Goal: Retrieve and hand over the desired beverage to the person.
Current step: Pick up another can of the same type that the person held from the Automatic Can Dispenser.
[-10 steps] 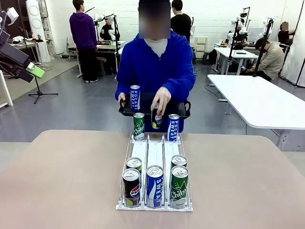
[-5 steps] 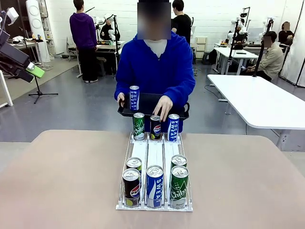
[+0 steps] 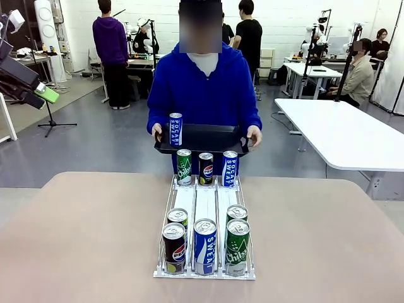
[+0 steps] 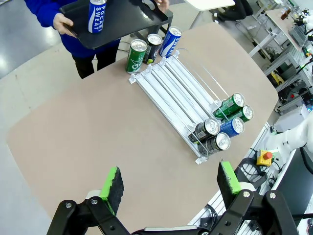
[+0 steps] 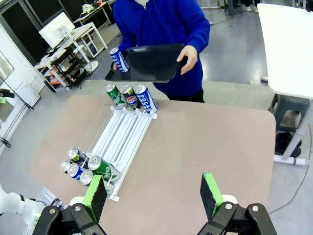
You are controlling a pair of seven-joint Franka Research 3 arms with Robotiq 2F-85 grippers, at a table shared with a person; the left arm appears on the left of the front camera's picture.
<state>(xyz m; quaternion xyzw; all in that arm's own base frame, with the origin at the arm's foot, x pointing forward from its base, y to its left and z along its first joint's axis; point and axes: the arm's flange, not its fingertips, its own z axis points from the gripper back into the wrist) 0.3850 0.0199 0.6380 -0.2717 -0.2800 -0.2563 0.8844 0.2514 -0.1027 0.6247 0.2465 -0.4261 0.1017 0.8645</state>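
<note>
— Any print legible on those cans?
— "POCARI SWEAT" on the blue can [image 3: 175, 129] standing on the tray [image 3: 211, 135] and on the far blue can [image 3: 230, 168]. "SWEAT" on the near blue can [image 3: 204, 246]. "Chils" on the far green can [image 3: 184, 167] and the near green can [image 3: 237, 249].

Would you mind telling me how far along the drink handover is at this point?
Done: the rack is stocked with cans at both ends. In hand: the person holds a tray carrying one blue can. Left: the whole fetch and handover; the left tool and right tool hang open and empty above the table.

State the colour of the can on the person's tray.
The can is blue, white lettering; front view best.
</note>
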